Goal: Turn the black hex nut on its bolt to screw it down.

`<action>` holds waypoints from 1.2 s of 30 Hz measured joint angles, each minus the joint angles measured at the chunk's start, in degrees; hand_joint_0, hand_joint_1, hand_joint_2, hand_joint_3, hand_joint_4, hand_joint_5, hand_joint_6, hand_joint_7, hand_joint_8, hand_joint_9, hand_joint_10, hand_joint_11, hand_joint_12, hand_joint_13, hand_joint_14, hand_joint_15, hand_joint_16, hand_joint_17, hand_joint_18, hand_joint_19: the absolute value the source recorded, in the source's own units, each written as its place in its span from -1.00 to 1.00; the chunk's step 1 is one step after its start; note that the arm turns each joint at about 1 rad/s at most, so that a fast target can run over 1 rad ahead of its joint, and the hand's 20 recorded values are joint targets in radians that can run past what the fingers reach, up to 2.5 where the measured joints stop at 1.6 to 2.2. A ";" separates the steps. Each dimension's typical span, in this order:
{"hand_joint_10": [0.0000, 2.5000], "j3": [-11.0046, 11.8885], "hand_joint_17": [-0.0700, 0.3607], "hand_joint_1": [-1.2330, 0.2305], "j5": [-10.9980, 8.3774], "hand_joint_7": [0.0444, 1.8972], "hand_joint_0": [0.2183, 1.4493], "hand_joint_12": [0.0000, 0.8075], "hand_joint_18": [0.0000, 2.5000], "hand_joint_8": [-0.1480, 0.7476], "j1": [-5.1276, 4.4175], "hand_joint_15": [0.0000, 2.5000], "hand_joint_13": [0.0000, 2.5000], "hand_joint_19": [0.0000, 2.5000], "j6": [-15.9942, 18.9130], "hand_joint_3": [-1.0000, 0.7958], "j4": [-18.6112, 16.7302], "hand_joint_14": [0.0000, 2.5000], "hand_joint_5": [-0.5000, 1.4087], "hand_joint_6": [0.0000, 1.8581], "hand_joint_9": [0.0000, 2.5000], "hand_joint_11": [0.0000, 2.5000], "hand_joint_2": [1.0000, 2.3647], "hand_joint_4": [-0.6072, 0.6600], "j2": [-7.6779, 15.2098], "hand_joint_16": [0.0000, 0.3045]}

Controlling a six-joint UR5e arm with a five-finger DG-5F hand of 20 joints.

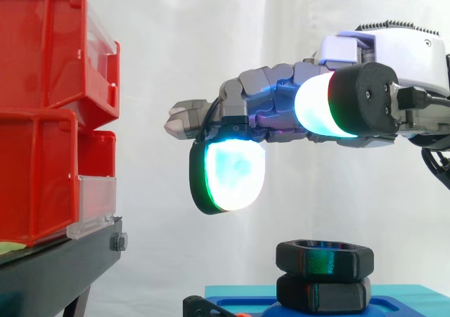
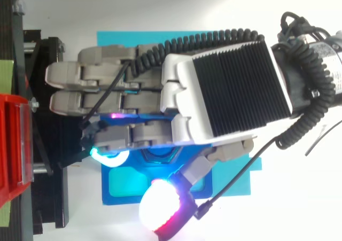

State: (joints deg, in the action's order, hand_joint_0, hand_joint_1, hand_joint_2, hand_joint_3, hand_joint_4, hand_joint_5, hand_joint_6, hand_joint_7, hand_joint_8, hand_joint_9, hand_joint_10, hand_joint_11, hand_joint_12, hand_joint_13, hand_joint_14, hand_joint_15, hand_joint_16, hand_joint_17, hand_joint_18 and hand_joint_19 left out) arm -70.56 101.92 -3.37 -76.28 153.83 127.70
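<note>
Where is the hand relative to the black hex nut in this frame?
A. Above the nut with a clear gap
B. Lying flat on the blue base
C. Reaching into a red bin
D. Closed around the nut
A: in the side view the hand hangs above the black hex nut, with white curtain showing between its lowest glowing pad and the nut's top.

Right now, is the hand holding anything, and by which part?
Nothing. The hand hovers above the black hex nut, clear of it.

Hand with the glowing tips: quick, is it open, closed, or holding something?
Hand: open, fingers stretched out, holding nothing; it hangs above the black nut without touching it.
</note>
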 measured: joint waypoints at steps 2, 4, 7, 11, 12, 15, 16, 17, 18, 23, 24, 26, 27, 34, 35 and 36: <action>-1.00 0.00 -0.16 0.31 -0.58 0.20 -0.56 -0.13 -0.90 -0.06 -0.58 -1.00 -0.96 -0.90 -0.05 -0.44 0.12 -1.00 -0.62 -0.46 -0.81 -1.00 -1.00 0.38 0.00 -0.67; -1.00 -0.01 -0.15 0.31 -1.02 0.22 -0.56 -0.13 -0.90 -0.06 -1.09 -1.00 -0.96 -0.89 -0.11 -0.44 0.19 -1.00 -0.62 -0.46 -0.81 -1.00 -1.00 0.39 0.14 -0.67; -1.00 -0.02 -0.15 0.31 -1.62 0.24 -0.56 -0.13 -0.90 -0.06 -1.74 -1.00 -0.96 -0.90 -0.26 -0.44 0.22 -1.00 -0.62 -0.46 -0.81 -1.00 -1.00 0.38 0.63 -0.67; -1.00 -0.02 -0.16 0.31 -2.48 0.29 -0.56 -0.13 -0.90 -0.07 -2.44 -1.00 -0.96 -0.89 -0.53 -0.44 0.23 -1.00 -0.61 -0.46 -0.81 -1.00 -1.00 0.39 1.10 -0.67; -1.00 -0.02 -0.16 0.30 -2.66 0.36 -0.56 -0.13 -0.90 -0.07 -2.55 -1.00 -0.96 -0.89 -0.57 -0.44 0.23 -1.00 -0.60 -0.46 -0.81 -1.00 -1.00 0.39 1.15 -0.67; -1.00 -0.02 -0.16 0.29 -2.88 0.49 -0.56 -0.13 -0.90 -0.06 -2.72 -1.00 -0.95 -0.91 -0.64 -0.44 0.28 -1.00 -0.59 -0.46 -0.78 -1.00 -1.00 0.38 1.21 -0.68; -1.00 -0.03 -0.16 0.29 -2.90 0.47 -0.56 -0.13 -0.90 -0.06 -2.74 -1.00 -0.95 -0.90 -0.68 -0.44 0.36 -1.00 -0.60 -0.45 -0.78 -1.00 -1.00 0.38 1.21 -0.67; -1.00 -0.04 -0.16 0.29 -2.92 0.43 -0.56 -0.13 -0.90 -0.06 -2.75 -1.00 -0.95 -0.89 -0.72 -0.44 0.49 -1.00 -0.60 -0.43 -0.78 -1.00 -1.00 0.38 1.22 -0.67; -1.00 -0.04 -0.16 0.29 -2.93 0.47 -0.56 -0.14 -0.90 -0.06 -2.76 -1.00 -0.95 -0.90 -0.83 -0.44 0.78 -1.00 -0.60 -0.44 -0.78 -1.00 -1.00 0.38 1.22 -0.67; -1.00 -0.03 -0.16 0.29 -2.74 0.46 -0.56 -0.14 -0.89 -0.06 -2.49 -1.00 -0.95 -0.90 -1.31 -0.44 2.71 -1.00 -0.60 -0.43 -0.77 -1.00 -1.00 0.39 1.19 -0.68; -1.00 -0.03 -0.16 0.28 -2.69 0.46 -0.56 -0.14 -0.89 -0.06 -2.39 -1.00 -0.95 -0.90 -1.35 -0.44 3.00 -1.00 -0.60 -0.44 -0.77 -1.00 -1.00 0.38 1.18 -0.68; -1.00 -0.03 -0.16 0.28 -2.65 0.47 -0.56 -0.14 -0.89 -0.06 -2.27 -1.00 -0.95 -0.90 -1.39 -0.44 3.27 -1.00 -0.59 -0.45 -0.77 -1.00 -1.00 0.38 1.18 -0.68; -1.00 -0.03 -0.16 0.28 -2.64 0.47 -0.56 -0.14 -0.89 -0.06 -2.23 -1.00 -0.95 -0.90 -1.40 -0.44 3.34 -1.00 -0.59 -0.45 -0.77 -1.00 -1.00 0.38 1.20 -0.68; -1.00 -0.02 -0.16 0.28 -2.60 0.45 -0.56 -0.14 -0.89 -0.06 -1.95 -1.00 -0.95 -0.90 -1.43 -0.44 3.22 -1.00 -0.60 -0.43 -0.77 -1.00 -1.00 0.38 1.22 -0.68; -1.00 -0.02 -0.16 0.28 -2.58 0.45 -0.56 -0.14 -0.89 -0.06 -1.89 -1.00 -0.95 -0.90 -1.46 -0.44 3.21 -1.00 -0.60 -0.42 -0.77 -1.00 -1.00 0.38 1.22 -0.68; -1.00 -0.02 -0.16 0.28 -2.56 0.44 -0.56 -0.14 -0.89 -0.06 -1.82 -1.00 -0.95 -0.90 -1.50 -0.44 3.22 -1.00 -0.60 -0.42 -0.77 -1.00 -1.00 0.38 1.23 -0.68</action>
State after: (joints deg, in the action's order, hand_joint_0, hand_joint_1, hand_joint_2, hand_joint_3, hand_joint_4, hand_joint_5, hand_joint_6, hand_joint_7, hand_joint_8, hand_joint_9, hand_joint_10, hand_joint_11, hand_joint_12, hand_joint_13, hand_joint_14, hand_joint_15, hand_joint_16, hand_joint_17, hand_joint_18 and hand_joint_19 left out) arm -70.58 99.36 -5.19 -77.78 157.05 128.93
